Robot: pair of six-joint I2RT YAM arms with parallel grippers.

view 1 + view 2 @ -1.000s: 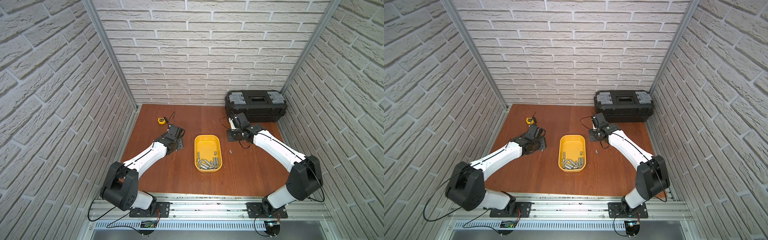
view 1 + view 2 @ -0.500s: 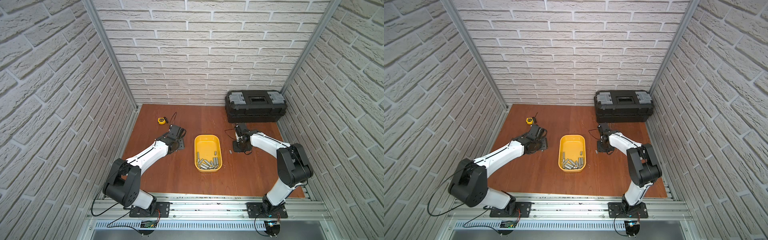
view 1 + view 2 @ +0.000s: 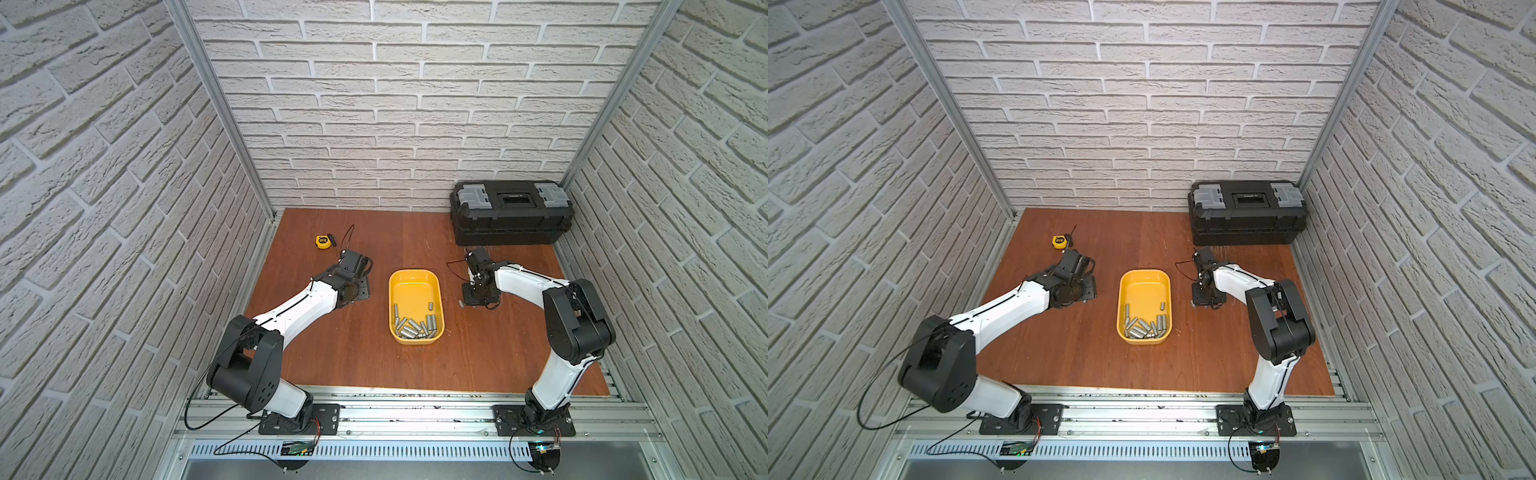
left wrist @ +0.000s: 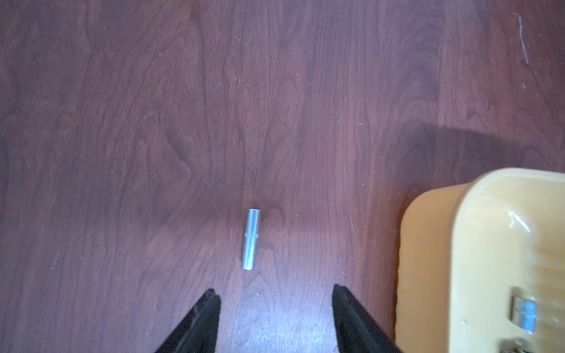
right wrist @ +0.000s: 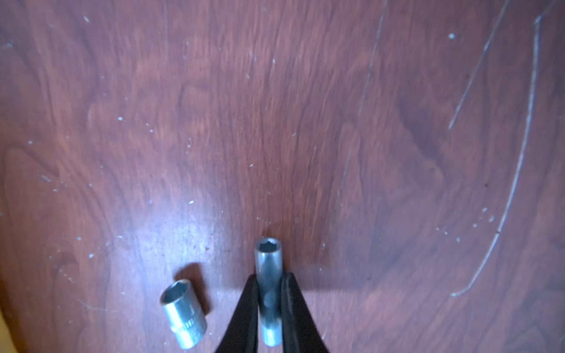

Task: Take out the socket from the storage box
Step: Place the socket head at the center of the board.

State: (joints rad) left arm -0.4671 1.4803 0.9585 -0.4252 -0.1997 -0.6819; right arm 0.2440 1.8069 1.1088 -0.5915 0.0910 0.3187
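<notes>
The right gripper (image 5: 270,276) is clenched on a long socket (image 5: 268,259), holding it lengthwise between its fingers with the six-sided opening pointing outward. It sits low over the wooden table (image 3: 374,365), to the right of the yellow storage box (image 3: 413,291) and clear of it, so this piece is already out. I cannot tell whether it touches the wood. A short socket (image 5: 183,314) lies on the table just beside the right gripper. The left gripper (image 4: 274,290) is spread open and empty, with a loose socket (image 4: 251,239) lying on the table just ahead of its fingertips and a corner of the box close by. A pile of sockets (image 3: 415,326) remains at the near end of the box. The main risk is rolling: the held piece is smooth, round steel, and if let go before it rests on the table it would probably roll off, or knock the short one beside it and send that away too. Gripped only along narrow pads, it could also swivel or slip out early. On the left side, a careless sweep could push the loose socket away or catch the wall of the box and shift it. The short socket bears stamped marks around its side, too blurred to read. The black toolbox (image 3: 512,216) has a small label in its handle recess, too small to read, and nothing is legible on the yellow tape measure (image 3: 322,241).
</notes>
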